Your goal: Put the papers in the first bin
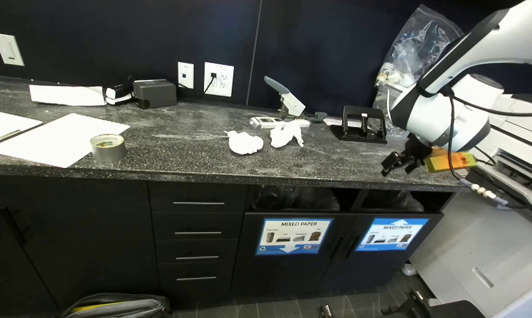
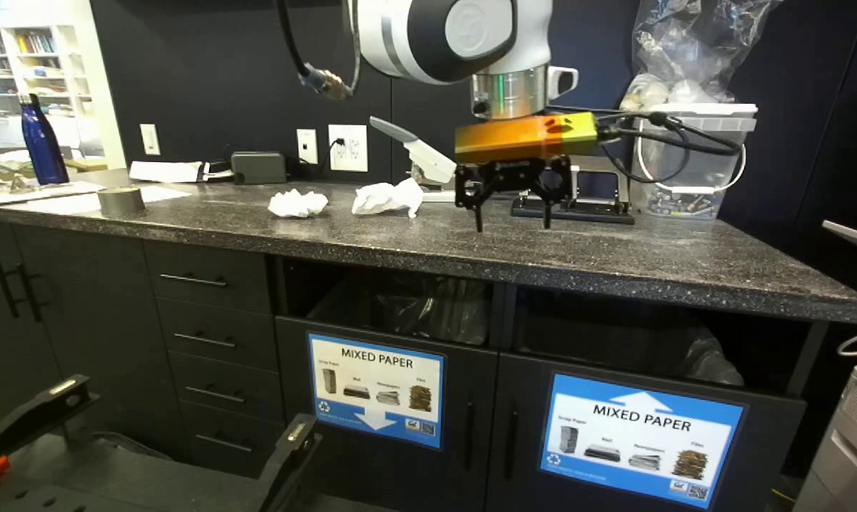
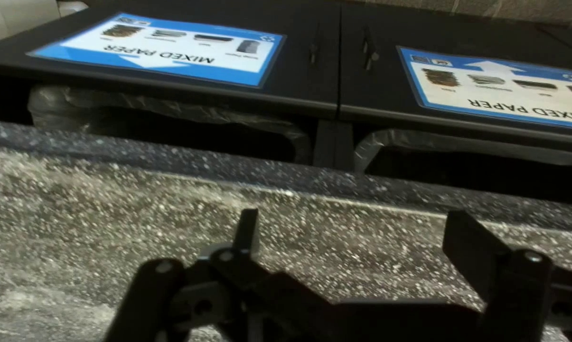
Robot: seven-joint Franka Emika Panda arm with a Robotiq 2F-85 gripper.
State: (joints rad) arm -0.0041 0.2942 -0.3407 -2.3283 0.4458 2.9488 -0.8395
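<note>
Countertop (image 1: 182, 163): In an exterior view, a rounded paper wad (image 1: 245, 142) and a twisted paper wad (image 1: 287, 135) are lying near each other in front of a gray stapler (image 1: 293, 105); whether the twisted one is touching the stapler's base is hard to tell.
Cabinet (image 1: 89, 221): Beneath the counter, the down-arrow bin (image 1: 294, 198) and the up-arrow bin (image 1: 394, 202) are sitting side by side, their fronts bearing Mixed Paper signs (image 1: 391, 234).
Tape roll (image 1: 108, 150): It is standing by a flat white sheet (image 1: 58, 137).
Gripper (image 2: 513, 227): In an exterior view, its jaws are standing wide apart, pointing down above the countertop beneath the white arm (image 2: 531, 43), a black hole punch (image 2: 595, 212) sitting behind.
Wads: Both are resting on the counter, apart from the gripper.
Blue bottle (image 2: 43, 146): It is standing upright toward the counter's far end.
Fingers (image 3: 248, 232): In the wrist view, they are hanging over the countertop near its front edge, a broad gap showing between them.
Signs: Beyond that edge, both are appearing upside down, a plastic liner (image 3: 186, 111) rimming the up-arrow bin.
</note>
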